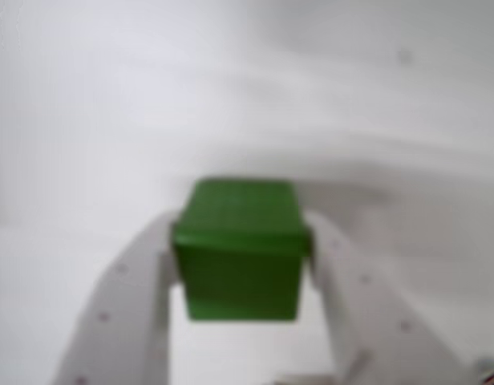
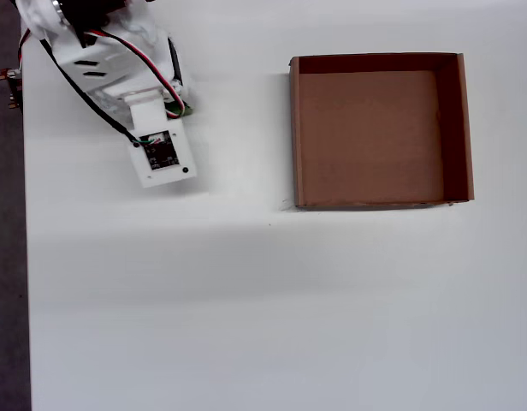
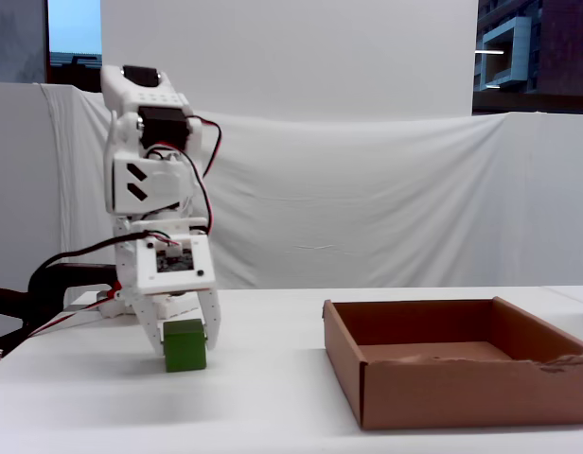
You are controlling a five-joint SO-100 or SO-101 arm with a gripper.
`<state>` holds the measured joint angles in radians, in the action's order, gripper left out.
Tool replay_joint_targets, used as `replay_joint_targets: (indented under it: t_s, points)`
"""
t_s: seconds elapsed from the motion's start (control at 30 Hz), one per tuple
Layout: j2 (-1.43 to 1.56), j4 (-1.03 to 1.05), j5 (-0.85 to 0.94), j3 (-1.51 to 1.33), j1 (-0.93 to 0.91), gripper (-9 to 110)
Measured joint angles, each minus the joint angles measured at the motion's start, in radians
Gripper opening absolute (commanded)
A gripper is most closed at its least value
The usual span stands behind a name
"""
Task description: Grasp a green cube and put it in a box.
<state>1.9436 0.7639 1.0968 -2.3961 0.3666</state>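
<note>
Green cube (image 2: 186, 109) mostly hidden overhead.

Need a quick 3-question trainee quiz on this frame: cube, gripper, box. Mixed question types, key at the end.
1. True or false: the green cube sits between the fingers of the gripper.
2. Multiple choice: in the overhead view, the box holds
A. the cube
B. nothing
C. a second cube
3. Short answer: in the fixed view, on which side of the gripper does the box stand?

Key:
1. True. The wrist view shows a finger against each side of the cube.
2. B. Only bare brown cardboard shows inside.
3. To the right, apart from the arm.
</note>
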Motion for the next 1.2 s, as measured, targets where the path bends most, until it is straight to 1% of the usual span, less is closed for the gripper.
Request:
replay_joint_targets:
  t_s: [0.3, 0.5, 0.53, 0.6, 0.63, 0.93, 1.2]
  points:
    - [0.009, 0.063, 0.0, 0.072, 0.029, 13]
    - [0.008, 0.173, 0.0, 0.192, 0.092, 13]
    - [0.011, 0.236, 0.0, 0.279, 0.137, 13]
    - [0.009, 0.276, 0.0, 0.307, 0.184, 13]
    - [0.011, 0.299, 0.0, 0.376, 0.218, 13]
    - [-0.078, 0.348, -0.002, 0.499, 0.357, 13]
    - [-0.222, 0.403, -0.018, 0.686, 0.469, 13]
